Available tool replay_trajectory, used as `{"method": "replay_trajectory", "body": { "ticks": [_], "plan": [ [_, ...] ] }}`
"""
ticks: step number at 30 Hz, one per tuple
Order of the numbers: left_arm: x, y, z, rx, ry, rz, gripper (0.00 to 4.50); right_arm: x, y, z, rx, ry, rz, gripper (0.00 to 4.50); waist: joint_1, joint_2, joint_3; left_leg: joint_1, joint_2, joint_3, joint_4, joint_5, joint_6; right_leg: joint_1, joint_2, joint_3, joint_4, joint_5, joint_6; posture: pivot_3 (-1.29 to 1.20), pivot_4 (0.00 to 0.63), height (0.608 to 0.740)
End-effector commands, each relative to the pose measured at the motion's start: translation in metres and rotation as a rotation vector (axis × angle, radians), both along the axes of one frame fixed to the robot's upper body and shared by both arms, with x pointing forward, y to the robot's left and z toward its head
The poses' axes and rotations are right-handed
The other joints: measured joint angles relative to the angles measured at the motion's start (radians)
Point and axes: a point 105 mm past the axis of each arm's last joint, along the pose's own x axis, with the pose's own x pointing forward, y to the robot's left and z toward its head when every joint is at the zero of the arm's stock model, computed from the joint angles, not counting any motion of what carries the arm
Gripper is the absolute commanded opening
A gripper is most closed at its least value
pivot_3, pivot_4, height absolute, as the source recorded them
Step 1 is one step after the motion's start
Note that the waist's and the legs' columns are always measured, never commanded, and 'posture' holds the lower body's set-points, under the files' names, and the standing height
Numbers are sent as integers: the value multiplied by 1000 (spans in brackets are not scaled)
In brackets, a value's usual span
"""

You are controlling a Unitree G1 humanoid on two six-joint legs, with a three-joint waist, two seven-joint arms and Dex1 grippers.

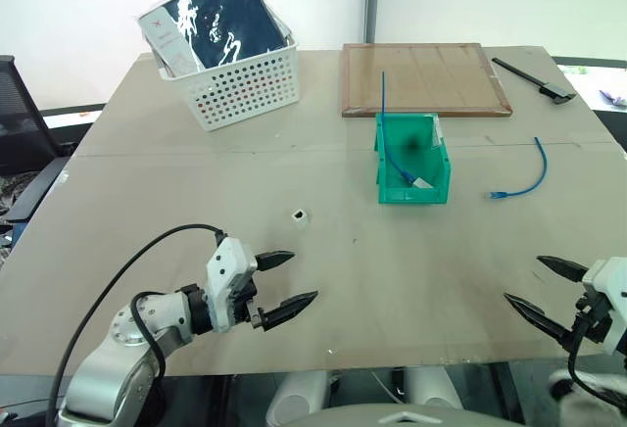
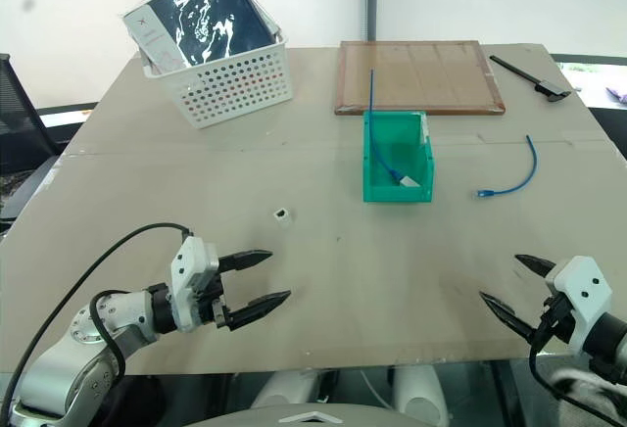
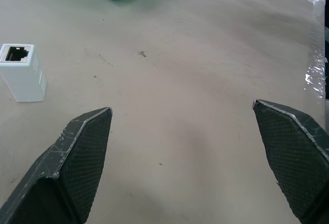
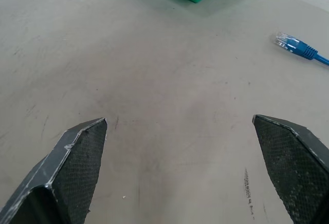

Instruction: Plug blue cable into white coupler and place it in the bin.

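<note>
Left eye view, nearest edge: left gripper point(image 1: 289, 280) at lower left of frame, two black tapered fingers spread wide apart, nothing between them; white housing, black cable looping off the wrist.
Right gripper point(image 1: 537, 286): lower right of frame, fingers likewise wide apart and empty, hovering over bare table.
Finger pads point(image 3: 77, 157): cross-hatched black texture, edges scuffed pale, wedge-shaped.
Table point(image 1: 392, 280): matte beige board, faintly scratched and speckled, a seam running across mid-frame.
White coupler point(image 1: 299, 215): small glossy white plastic block, left of frame centre, lying alone on the table beyond the left gripper; dark square socket with metal contacts visible in the left wrist view point(image 3: 21, 71).
Blue cable point(image 1: 522, 179): right of centre, thin bright-blue cord in a gentle curve, flat on the table, clear plug at its lower end; well apart from the coupler and to the right of the bin.
Bin point(image 1: 412, 188): centre of frame, translucent green plastic box, open top.
Bin contents: a second, straighter blue cable point(image 1: 384, 118) rising out past the back rim, and a white piece at its lower end inside.
Wooden board point(image 1: 424, 78): upper centre, flat, brown-framed rectangle.
White basket point(image 1: 245, 84): upper left, perforated plastic, holding a glossy dark bagged item point(image 1: 220, 11).
Black tool point(image 1: 534, 79): upper right, slender; type cannot be told.
</note>
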Motion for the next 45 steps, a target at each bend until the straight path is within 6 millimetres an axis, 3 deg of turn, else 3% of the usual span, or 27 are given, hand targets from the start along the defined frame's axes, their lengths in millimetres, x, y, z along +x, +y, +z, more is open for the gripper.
{"method": "replay_trajectory", "body": {
  "ticks": [1,4,10,15,19,22,26,32,34,39,41,45],
  "plan": [
    [-1,-5,7,-17,-31,-28,4500,6,-4,13,-23,-79,-16,4481,0,0,0,0,0,0,0,0,0,0,0,0,0,0,0,0,150,740],
    [1,-10,16,-66,-51,-34,4500,18,-2,26,-44,-128,-16,4481,-1,1,1,0,0,0,0,0,0,0,0,0,0,0,0,0,150,740],
    [4,-17,35,-124,-91,-105,4500,45,2,44,-212,-35,81,4481,-1,2,2,0,0,0,0,0,0,0,0,0,0,0,0,0,150,740],
    [-5,-34,45,-114,-163,-255,4500,99,1,66,-393,23,178,4481,-4,1,6,0,0,3,0,1,2,0,0,-2,0,0,0,0,150,740],
    [-8,-39,43,-116,-175,-296,4500,133,-6,59,-515,80,239,4481,-1,-1,8,-2,1,3,-1,2,5,-1,1,-5,-4,1,-1,0,150,740],
    [-10,-41,40,-110,-186,-310,4500,154,-8,47,-576,125,284,3223,0,0,8,-6,0,1,-1,3,3,-4,1,-7,-7,5,-1,0,150,740],
    [-11,-43,43,-116,-200,-312,4500,171,-13,41,-640,159,312,3223,-2,0,8,-19,-1,2,0,5,0,-15,0,-5,-12,7,-1,0,150,740],
    [-15,-46,45,-107,-219,-313,4500,185,-24,32,-714,228,329,3223,-3,0,8,-20,-1,4,-1,4,0,-17,1,-4,-12,7,-1,0,150,740],
    [-15,-46,47,-106,-227,-307,4500,186,-29,28,-725,260,330,2700,-2,0,8,-19,-1,4,-1,4,0,-17,1,-4,-12,7,-1,0,150,740],
    [-15,-46,48,-109,-232,-295,4500,182,-34,21,-736,332,355,658,0,0,8,-18,-1,4,1,4,0,-14,1,-4,-12,10,-1,0,150,740],
    [-14,-47,48,-112,-231,-289,4500,181,-32,20,-729,341,368,38,0,0,8,-18,-1,3,2,4,1,-13,1,-4,-12,11,-1,0,150,740],
    [-11,-47,47,-112,-231,-279,4500,171,-17,24,-670,344,436,38,0,1,8,-16,-1,3,2,5,0,-12,2,-4,-11,12,-1,0,150,740]
  ]
}}
